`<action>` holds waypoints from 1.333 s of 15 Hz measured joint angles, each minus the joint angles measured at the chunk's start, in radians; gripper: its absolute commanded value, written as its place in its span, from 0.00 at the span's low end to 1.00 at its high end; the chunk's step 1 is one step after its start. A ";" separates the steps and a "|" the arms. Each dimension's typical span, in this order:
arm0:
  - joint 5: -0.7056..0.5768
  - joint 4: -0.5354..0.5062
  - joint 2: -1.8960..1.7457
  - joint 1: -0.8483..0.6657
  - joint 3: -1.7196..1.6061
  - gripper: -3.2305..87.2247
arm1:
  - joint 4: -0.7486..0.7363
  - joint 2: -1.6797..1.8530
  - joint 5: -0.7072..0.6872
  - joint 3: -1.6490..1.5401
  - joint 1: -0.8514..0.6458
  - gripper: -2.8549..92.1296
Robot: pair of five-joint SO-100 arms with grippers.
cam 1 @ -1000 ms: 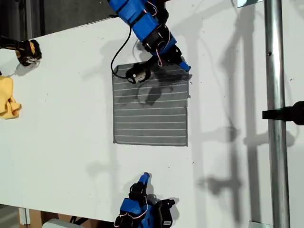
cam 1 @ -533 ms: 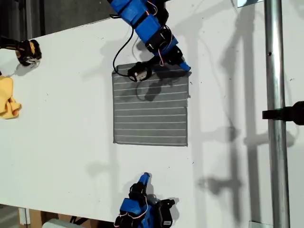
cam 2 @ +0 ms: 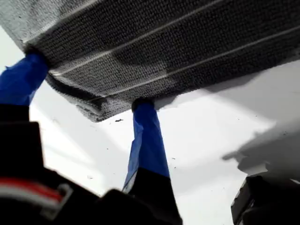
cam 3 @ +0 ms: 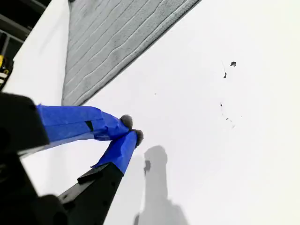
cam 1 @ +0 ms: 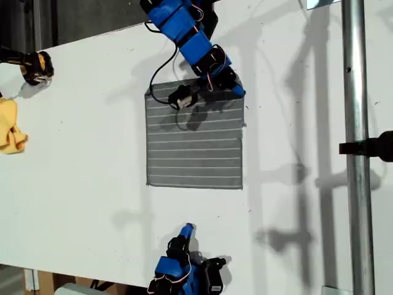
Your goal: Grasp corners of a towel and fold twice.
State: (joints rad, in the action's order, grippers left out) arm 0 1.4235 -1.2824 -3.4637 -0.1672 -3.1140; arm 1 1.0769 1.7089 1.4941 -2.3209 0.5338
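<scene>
The grey striped towel (cam 1: 195, 147) lies flat on the white table (cam 1: 80, 184), mid-frame in the exterior view. My first gripper (cam 1: 236, 91) reaches down at the towel's far corner, on the exterior view's right. In the first wrist view its blue fingers (cam 2: 146, 140) stand wide apart, so my first gripper (cam 2: 89, 82) is open, with the thick layered corner of the towel (cam 2: 164, 42) between them. My second gripper (cam 1: 187, 229) rests near the table's near edge, apart from the towel. In the second wrist view my second gripper (cam 3: 131, 129) is shut on nothing, with the towel (cam 3: 112, 37) beyond it.
A yellow cloth (cam 1: 9, 126) and a black-and-yellow object (cam 1: 34, 66) lie at the exterior view's left edge. A metal pole (cam 1: 357, 147) with a black clamp (cam 1: 371, 146) runs down the exterior view's right side.
The first arm has shifted slightly toward the far side of the table, its gripper staying at the towel's far corner. The second arm has not moved.
</scene>
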 measured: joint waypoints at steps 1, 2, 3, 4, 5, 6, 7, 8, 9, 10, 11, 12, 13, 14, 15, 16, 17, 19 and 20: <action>0.000 0.000 0.000 0.000 0.000 0.02 | -0.017 -0.009 -0.002 0.000 -0.002 0.30; 0.000 0.000 0.000 0.000 0.000 0.02 | -0.034 -0.009 -0.002 0.003 -0.002 0.23; 0.000 0.000 0.000 0.000 0.000 0.02 | -0.049 -0.005 -0.002 0.002 -0.002 0.13; 0.000 0.000 0.000 0.000 0.000 0.02 | -0.051 0.003 -0.002 -0.002 -0.002 0.11; 0.000 0.000 0.000 0.000 0.000 0.02 | -0.061 0.014 0.000 -0.003 -0.002 0.08; 0.000 0.000 0.000 0.000 0.000 0.02 | -0.063 0.041 0.006 -0.028 -0.003 0.05; 0.000 0.000 0.000 0.000 0.000 0.02 | -0.067 0.067 0.005 -0.044 -0.006 0.03; 0.000 0.000 0.000 0.000 0.000 0.02 | -0.074 0.087 0.006 -0.063 -0.006 0.03; 0.000 0.000 0.000 0.000 0.000 0.02 | -0.081 0.100 0.005 -0.072 -0.006 0.03; 0.005 0.000 0.000 0.000 0.000 0.02 | -0.084 0.101 0.000 -0.074 -0.006 0.03; 0.017 0.000 0.000 0.000 0.000 0.02 | -0.089 0.101 0.003 -0.074 -0.006 0.03; 0.032 0.000 0.000 0.002 0.000 0.02 | -0.094 0.101 0.003 -0.074 -0.006 0.03; 0.046 0.000 0.000 0.005 0.020 0.02 | -0.103 0.100 0.003 -0.074 -0.006 0.03; 0.057 -0.011 0.000 0.014 0.038 0.02 | -0.115 0.095 0.003 -0.074 -0.008 0.03; 0.067 -0.020 0.005 0.025 0.086 0.02 | -0.127 0.089 -0.005 -0.074 -0.011 0.03; 0.083 -0.021 0.032 0.037 0.140 0.02 | -0.135 0.084 -0.018 -0.072 -0.012 0.03; 0.092 -0.017 0.123 0.051 0.215 0.02 | -0.138 0.078 -0.035 -0.066 -0.021 0.03; 0.094 0.032 0.370 0.086 0.377 0.02 | -0.138 0.063 -0.061 -0.054 -0.037 0.03; 0.083 0.061 0.500 0.100 0.459 0.02 | -0.138 0.054 -0.069 -0.044 -0.043 0.03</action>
State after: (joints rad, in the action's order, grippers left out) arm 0 1.5064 -1.2210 -2.9637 -0.0675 -2.6553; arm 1 0.9388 1.7625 1.4251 -2.3654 0.4909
